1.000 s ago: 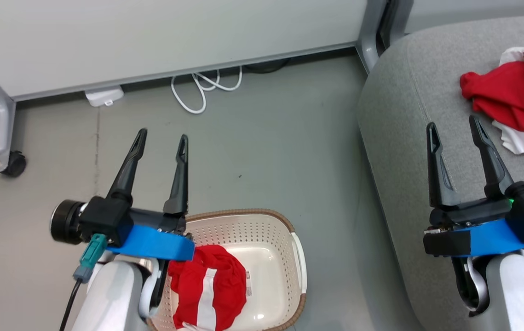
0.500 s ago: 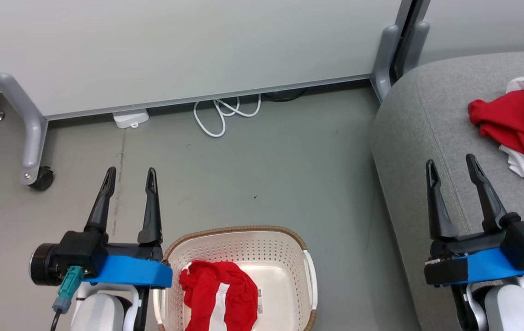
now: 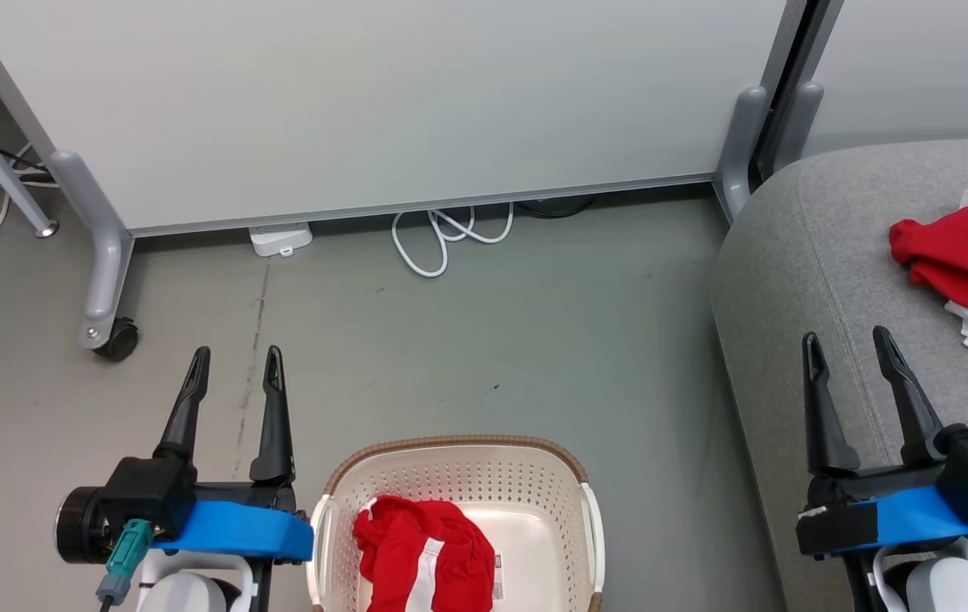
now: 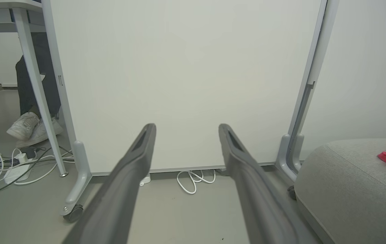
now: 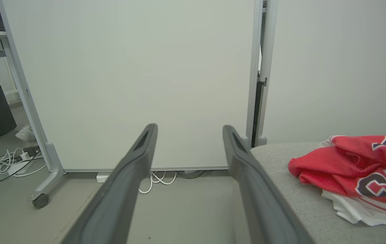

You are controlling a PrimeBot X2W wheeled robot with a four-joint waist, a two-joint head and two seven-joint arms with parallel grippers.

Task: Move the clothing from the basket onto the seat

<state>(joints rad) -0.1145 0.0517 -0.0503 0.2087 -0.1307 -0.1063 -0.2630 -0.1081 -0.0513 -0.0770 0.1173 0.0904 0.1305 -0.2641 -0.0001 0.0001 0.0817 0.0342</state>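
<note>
The left claw hangs over the grey floor, just left of the basket. Its two dark fingers are spread wide, with nothing between them. The right claw hangs over the side of the seat nearest the basket. Its fingers are spread wide too, and they hold nothing.

The basket sits on the floor between the two arms. It is cream-white with little holes in its sides and a brown rim. Inside it lies a bunched-up pair of red shorts with a white stripe. They lie on the left side of the basket, and the right side shows the bare bottom.

The seat is big, grey and soft, off to the right of the basket. On top of it lies a crumpled red jersey with white trim and dark letters. It is ahead of the right claw and a bit to the right, not touching it.

Past the floor stands a pale wall panel on grey legs — one leg has a small black wheel. A white cord lies curled at its foot.
</note>
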